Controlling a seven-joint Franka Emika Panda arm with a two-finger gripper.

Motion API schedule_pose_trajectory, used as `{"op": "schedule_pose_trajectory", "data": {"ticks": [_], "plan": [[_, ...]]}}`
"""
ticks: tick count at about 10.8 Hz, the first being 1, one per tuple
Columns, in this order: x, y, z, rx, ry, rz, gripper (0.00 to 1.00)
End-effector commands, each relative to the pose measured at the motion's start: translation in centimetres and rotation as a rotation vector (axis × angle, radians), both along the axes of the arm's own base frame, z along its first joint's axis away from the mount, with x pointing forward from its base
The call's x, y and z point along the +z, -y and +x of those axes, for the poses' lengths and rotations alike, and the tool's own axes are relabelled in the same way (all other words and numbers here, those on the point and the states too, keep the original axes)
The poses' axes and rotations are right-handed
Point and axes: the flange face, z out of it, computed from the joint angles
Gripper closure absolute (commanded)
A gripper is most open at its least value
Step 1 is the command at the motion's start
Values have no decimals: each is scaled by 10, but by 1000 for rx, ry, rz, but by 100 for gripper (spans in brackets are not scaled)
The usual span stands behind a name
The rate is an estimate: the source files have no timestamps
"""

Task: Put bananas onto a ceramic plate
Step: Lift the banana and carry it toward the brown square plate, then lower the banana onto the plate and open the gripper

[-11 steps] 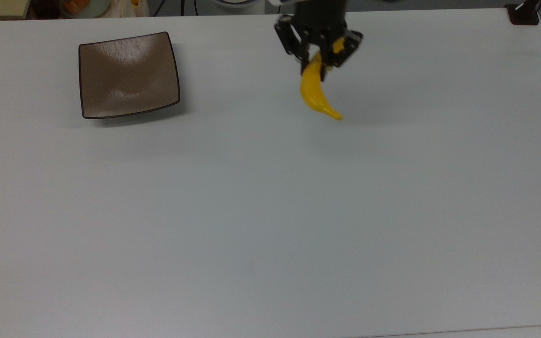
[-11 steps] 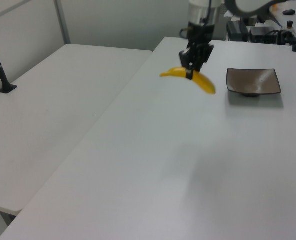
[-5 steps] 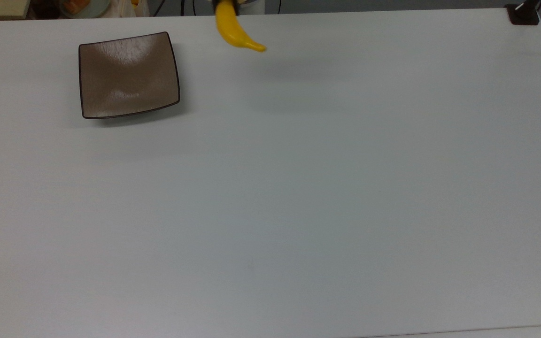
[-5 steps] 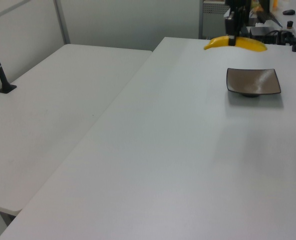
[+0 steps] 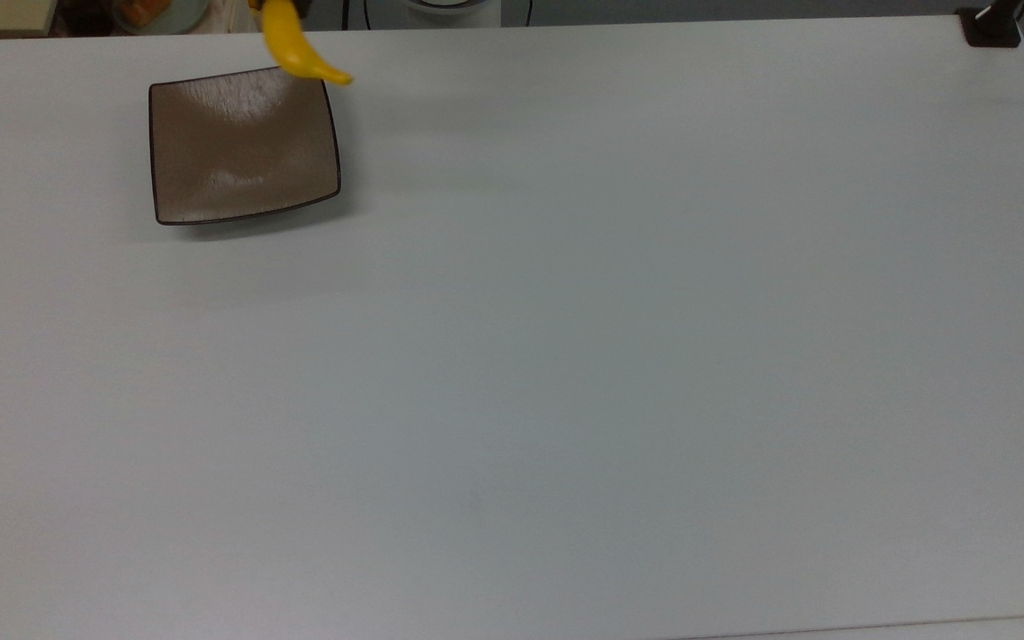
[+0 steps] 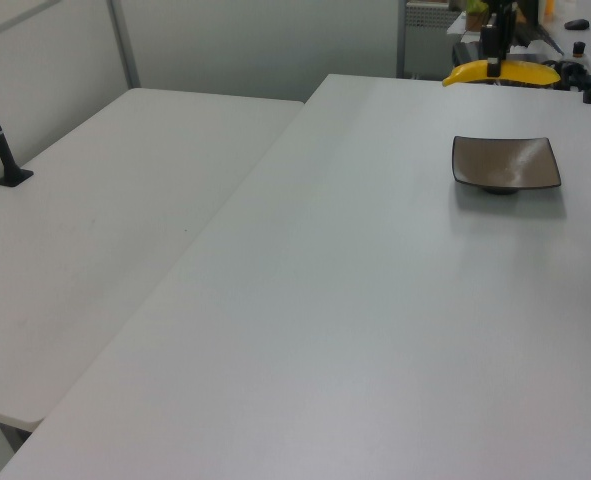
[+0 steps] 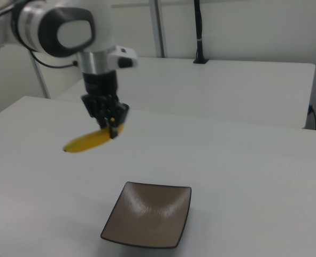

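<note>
Here the gripper [image 7: 113,128], jaws clenched on the banana [image 7: 91,141], carries it in the air near the ceramic plate [image 7: 148,220].

One banana [image 5: 292,46] is in sight, carried above the far edge of the one ceramic plate [image 5: 244,142]. One gripper [image 7: 111,126] holds it over that plate. The plate sits on one of two white tables [image 6: 355,300]

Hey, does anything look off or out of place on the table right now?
Nothing stands out. The gripper holds the banana in the air, level, near the ceramic plate, which sits flat, whole and bare on the white table.
</note>
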Motion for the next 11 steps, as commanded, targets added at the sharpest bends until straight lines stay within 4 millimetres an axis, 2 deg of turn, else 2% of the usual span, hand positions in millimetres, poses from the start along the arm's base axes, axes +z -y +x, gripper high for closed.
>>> {"op": "schedule_pose_trajectory", "data": {"ticks": [1, 6, 8, 10, 11], "plan": [[-47, 51, -13, -73, 59, -7, 100], [-115, 107, -19, -206, 107, -9, 100], [-146, 121, -12, -253, 101, 20, 100], [-163, 137, -19, -345, 148, 77, 100], [-173, 139, -23, -370, 149, 98, 100]]}}
